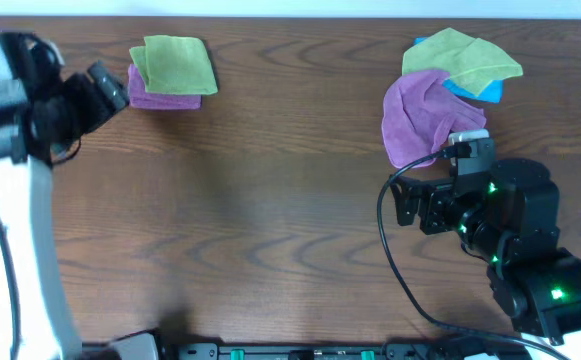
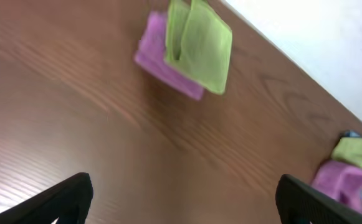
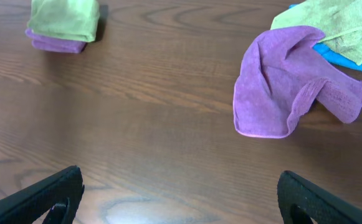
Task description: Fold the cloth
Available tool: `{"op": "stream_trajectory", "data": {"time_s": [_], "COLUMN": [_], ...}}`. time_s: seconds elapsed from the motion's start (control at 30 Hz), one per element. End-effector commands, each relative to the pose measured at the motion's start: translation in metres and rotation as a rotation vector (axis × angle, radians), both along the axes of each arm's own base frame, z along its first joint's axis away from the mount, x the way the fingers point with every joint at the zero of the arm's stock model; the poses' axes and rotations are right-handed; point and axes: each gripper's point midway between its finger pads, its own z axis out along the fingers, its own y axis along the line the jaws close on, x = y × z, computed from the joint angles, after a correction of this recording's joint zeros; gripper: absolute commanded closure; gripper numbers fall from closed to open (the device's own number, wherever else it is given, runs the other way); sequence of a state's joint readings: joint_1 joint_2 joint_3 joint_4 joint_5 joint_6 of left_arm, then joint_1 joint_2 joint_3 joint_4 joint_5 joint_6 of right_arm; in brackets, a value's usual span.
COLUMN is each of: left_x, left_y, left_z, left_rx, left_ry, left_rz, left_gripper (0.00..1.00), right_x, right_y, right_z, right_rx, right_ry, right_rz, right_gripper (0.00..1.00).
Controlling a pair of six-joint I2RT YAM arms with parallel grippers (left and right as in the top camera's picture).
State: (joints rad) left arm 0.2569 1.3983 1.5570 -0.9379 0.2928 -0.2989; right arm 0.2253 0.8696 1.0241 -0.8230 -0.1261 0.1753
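Observation:
The lime-green cloth point(image 1: 175, 63) lies folded into a small square on top of a folded purple cloth point(image 1: 160, 98) at the far left of the table. It also shows in the left wrist view point(image 2: 199, 46) and in the right wrist view point(image 3: 65, 18). My left gripper point(image 1: 110, 85) is open and empty, just left of that stack, with only bare wood between its fingers point(image 2: 184, 199). My right gripper point(image 1: 410, 205) is open and empty at the right, over bare table point(image 3: 181, 193).
A crumpled purple cloth point(image 1: 420, 115) lies at the far right, just beyond my right arm. Behind it another yellow-green cloth point(image 1: 460, 60) is bunched with a blue one point(image 1: 475, 90). The table's far edge runs along the top. A black cable point(image 1: 385, 250) loops beside the right arm.

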Motion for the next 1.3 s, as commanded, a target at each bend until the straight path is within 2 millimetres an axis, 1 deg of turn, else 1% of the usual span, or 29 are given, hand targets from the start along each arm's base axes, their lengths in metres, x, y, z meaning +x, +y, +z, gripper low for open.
{"op": "stream_trajectory", "data": {"time_s": [0.0, 0.07, 0.1, 0.13, 0.17, 0.23, 0.3, 0.43, 0.53, 0.67, 0.77, 0.9, 1.0, 1.27], "left_x": [-0.031, -0.052, -0.062, -0.076, -0.085, -0.103, -0.123, -0.146, -0.155, -0.161, -0.164, -0.168, -0.175, -0.192], "left_y": [0.006, 0.000, -0.003, -0.009, -0.013, -0.022, -0.031, -0.043, -0.047, -0.052, -0.057, -0.058, -0.054, -0.048], "left_z": [0.029, 0.035, 0.034, 0.029, 0.025, 0.011, -0.011, -0.053, -0.084, -0.122, -0.145, -0.158, -0.173, -0.198], "left_rx": [0.189, 0.234, 0.255, 0.290, 0.309, 0.345, 0.367, 0.382, 0.378, 0.376, 0.389, 0.449, 0.495, 0.507], "left_ry": [-0.127, -0.223, -0.263, -0.315, -0.344, -0.392, -0.423, -0.441, -0.439, -0.425, -0.416, -0.389, -0.314, -0.187], "left_rz": [-0.031, -0.041, -0.045, -0.064, -0.076, -0.109, -0.140, -0.181, -0.193, -0.219, -0.253, -0.308, -0.325, -0.337], "left_gripper": [0.05, 0.05, 0.05, 0.05, 0.05, 0.05, 0.05, 0.05, 0.05, 0.05, 0.05, 0.05, 0.05, 0.05], "right_x": [0.000, 0.000, 0.000, 0.000, 0.000, 0.000, 0.000, 0.000, 0.000, 0.000, 0.000, 0.000, 0.000, 0.000], "right_y": [-0.005, -0.005, -0.005, -0.005, -0.005, -0.005, -0.005, -0.005, -0.005, -0.005, -0.005, -0.005, -0.005, -0.005], "right_z": [-0.001, -0.001, -0.001, -0.001, -0.001, -0.001, -0.001, -0.001, -0.001, -0.001, -0.001, -0.001, -0.001, -0.001], "right_rx": [-0.013, -0.012, -0.013, -0.013, -0.013, -0.013, -0.012, -0.013, -0.013, -0.013, -0.013, -0.013, -0.013, -0.013], "right_ry": [-0.003, -0.003, -0.003, -0.003, -0.003, -0.003, -0.003, -0.003, -0.003, -0.003, -0.003, -0.003, -0.003, -0.003], "right_rz": [-0.014, -0.014, -0.014, -0.014, -0.014, -0.014, -0.014, -0.014, -0.014, -0.014, -0.014, -0.014, -0.014, -0.014], "right_gripper": [0.01, 0.01, 0.01, 0.01, 0.01, 0.01, 0.01, 0.01, 0.01, 0.01, 0.01, 0.01, 0.01, 0.01]}}
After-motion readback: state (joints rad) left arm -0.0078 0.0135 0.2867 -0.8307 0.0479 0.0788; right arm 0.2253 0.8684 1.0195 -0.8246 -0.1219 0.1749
